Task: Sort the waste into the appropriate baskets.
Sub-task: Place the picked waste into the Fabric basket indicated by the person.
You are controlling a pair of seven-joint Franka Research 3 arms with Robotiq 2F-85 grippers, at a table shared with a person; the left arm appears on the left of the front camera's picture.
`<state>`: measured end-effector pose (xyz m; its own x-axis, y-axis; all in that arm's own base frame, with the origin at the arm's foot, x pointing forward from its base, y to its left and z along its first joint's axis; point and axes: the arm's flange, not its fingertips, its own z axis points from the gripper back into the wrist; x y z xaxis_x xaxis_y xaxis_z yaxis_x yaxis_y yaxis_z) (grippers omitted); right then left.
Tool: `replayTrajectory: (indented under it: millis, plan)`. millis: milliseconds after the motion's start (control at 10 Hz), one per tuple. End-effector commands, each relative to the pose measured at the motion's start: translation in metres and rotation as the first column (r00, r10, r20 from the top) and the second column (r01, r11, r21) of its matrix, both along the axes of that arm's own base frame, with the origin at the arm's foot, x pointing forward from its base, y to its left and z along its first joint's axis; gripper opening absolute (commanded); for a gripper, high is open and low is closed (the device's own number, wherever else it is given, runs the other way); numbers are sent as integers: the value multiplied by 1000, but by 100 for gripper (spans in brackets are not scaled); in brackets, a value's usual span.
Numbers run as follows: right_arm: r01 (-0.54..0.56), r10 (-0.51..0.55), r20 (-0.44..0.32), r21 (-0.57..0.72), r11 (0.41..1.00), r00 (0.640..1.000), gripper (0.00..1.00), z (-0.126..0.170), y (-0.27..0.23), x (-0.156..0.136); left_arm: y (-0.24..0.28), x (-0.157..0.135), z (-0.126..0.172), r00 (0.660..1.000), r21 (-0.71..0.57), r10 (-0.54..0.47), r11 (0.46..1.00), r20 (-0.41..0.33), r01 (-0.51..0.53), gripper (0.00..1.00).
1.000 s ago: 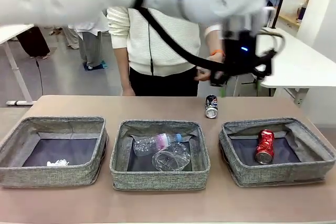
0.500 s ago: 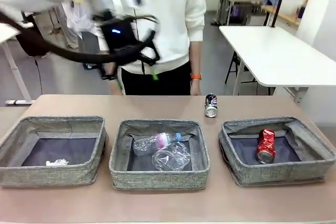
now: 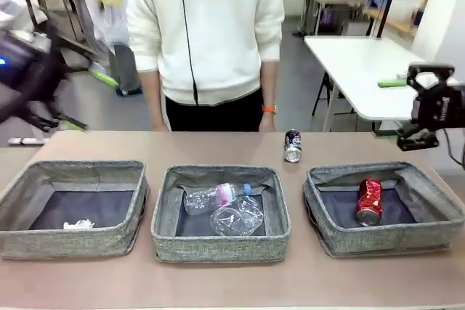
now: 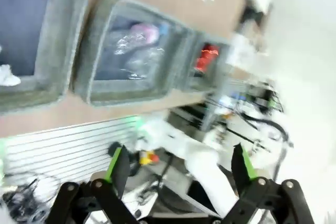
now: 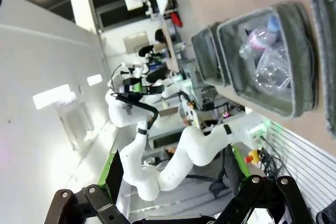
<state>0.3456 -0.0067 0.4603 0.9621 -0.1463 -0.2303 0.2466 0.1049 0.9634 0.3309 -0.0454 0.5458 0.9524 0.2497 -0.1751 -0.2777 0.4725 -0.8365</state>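
Since a moment ago my left gripper (image 3: 29,78) has swung away to the far left edge, and my right gripper (image 3: 429,107) now hangs at the right; both have fingers spread wide and hold nothing. My dark blue-black can (image 3: 293,146) lies on its side on the brown table (image 3: 232,284), behind the baskets. I see the crushed red can (image 3: 368,202) in the right basket (image 3: 385,241), shiny and dented. A person in white stands across from me.
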Motion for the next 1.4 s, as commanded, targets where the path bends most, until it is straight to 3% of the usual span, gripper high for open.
replayTrajectory:
  millis: [0, 200, 300, 400, 500, 1300]
  plan:
    - [66, -66, 10, 5, 998, 998, 100, -2, 0, -1, 42, -13, -37, 982, -343, -158, 921, 102, 183, 100]
    - [115, -115, 4, -1, 993, 993, 100, 1, -20, 4, 66, -36, -94, 977, -496, -73, 852, 200, 165, 100]
    - [135, -135, 5, 5, 991, 991, 100, 2, -28, 6, 65, -42, -119, 974, -540, -94, 819, 205, 192, 100]
    - [150, -150, 4, 0, 989, 989, 100, 0, -32, 9, 72, -25, -45, 981, -419, -24, 902, 193, 104, 100]
    - [98, -98, 4, -7, 995, 995, 100, -2, -22, 5, 72, -25, -45, 981, -419, -24, 902, 193, 104, 100]
    - [98, -98, 4, -7, 995, 995, 100, -2, -22, 5, 72, -25, -45, 981, -419, -24, 902, 193, 104, 100]
